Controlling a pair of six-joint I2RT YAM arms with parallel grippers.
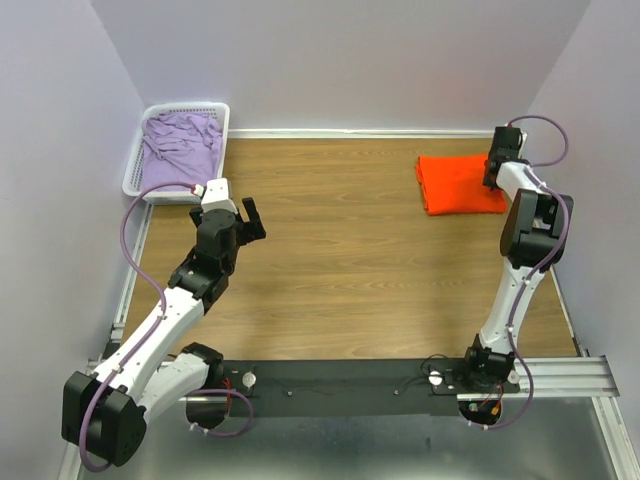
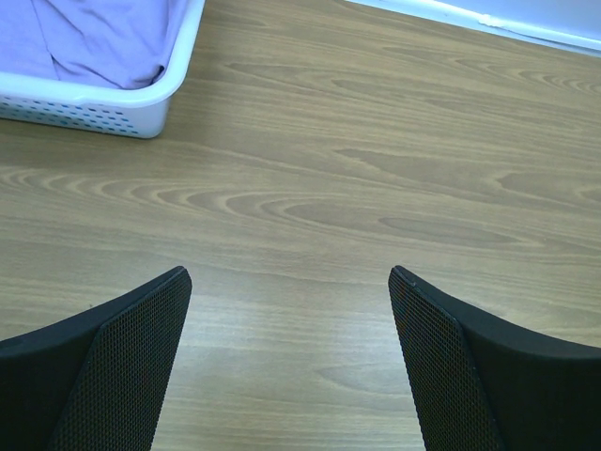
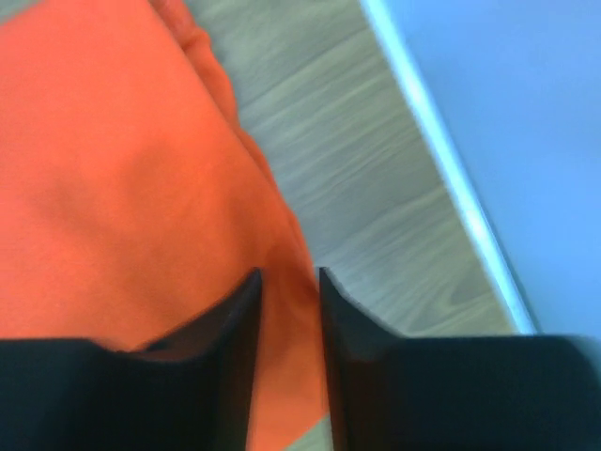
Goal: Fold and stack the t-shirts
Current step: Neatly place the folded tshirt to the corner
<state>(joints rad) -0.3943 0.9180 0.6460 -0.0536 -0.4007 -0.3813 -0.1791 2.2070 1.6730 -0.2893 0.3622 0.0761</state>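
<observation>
The orange t-shirt [image 1: 458,185] lies folded into a small rectangle at the far right of the table. My right gripper [image 1: 493,172] is at its right edge. In the right wrist view the jaws [image 3: 289,277] are nearly closed, with the edge of the orange cloth [image 3: 113,169] below them. The lilac t-shirt [image 1: 180,145] lies crumpled in the white basket at the far left and also shows in the left wrist view [image 2: 103,38]. My left gripper [image 1: 252,215] is open and empty above bare wood [image 2: 286,277], to the right of the basket.
The white lattice basket [image 1: 140,190] stands in the far left corner; its near right corner shows in the left wrist view [image 2: 94,108]. Walls close the table at the back and both sides. A white skirting strip [image 3: 441,160] runs just right of the orange shirt.
</observation>
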